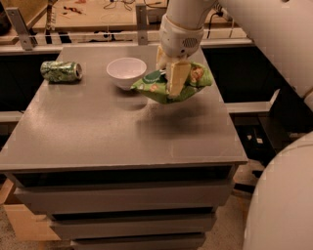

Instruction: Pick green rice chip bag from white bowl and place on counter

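Observation:
My gripper hangs from the white arm over the right half of the grey counter. It is shut on the green rice chip bag, which sags on both sides of the fingers and hangs in the air above the counter. The bag casts a shadow on the counter below it. The white bowl stands upright and empty at the back middle of the counter, just left of the bag.
A green patterned soda can lies on its side at the counter's back left. A wooden workbench with cables stands behind the counter. The robot's white body fills the right foreground. Drawers sit under the counter.

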Controlling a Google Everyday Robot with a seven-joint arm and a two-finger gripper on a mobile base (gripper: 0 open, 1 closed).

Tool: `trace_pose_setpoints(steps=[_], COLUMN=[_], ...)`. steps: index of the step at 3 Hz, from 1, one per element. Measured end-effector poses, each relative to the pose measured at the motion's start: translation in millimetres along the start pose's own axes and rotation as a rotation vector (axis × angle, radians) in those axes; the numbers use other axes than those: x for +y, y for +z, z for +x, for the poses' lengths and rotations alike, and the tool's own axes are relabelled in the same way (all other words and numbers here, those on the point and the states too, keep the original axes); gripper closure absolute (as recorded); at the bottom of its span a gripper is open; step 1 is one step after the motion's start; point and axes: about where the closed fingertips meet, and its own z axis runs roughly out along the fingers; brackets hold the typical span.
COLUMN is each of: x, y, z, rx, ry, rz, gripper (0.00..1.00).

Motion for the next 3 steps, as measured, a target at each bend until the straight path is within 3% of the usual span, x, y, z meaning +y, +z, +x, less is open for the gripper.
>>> trace_pose_setpoints(steps=[1,3], x=[14,37], y=[15,39], z=[-1,0], rx=[-0.014,-0.051], ry=[0.024,0.099], rz=[-0.046,-0.091], gripper=[1.00,1.00])
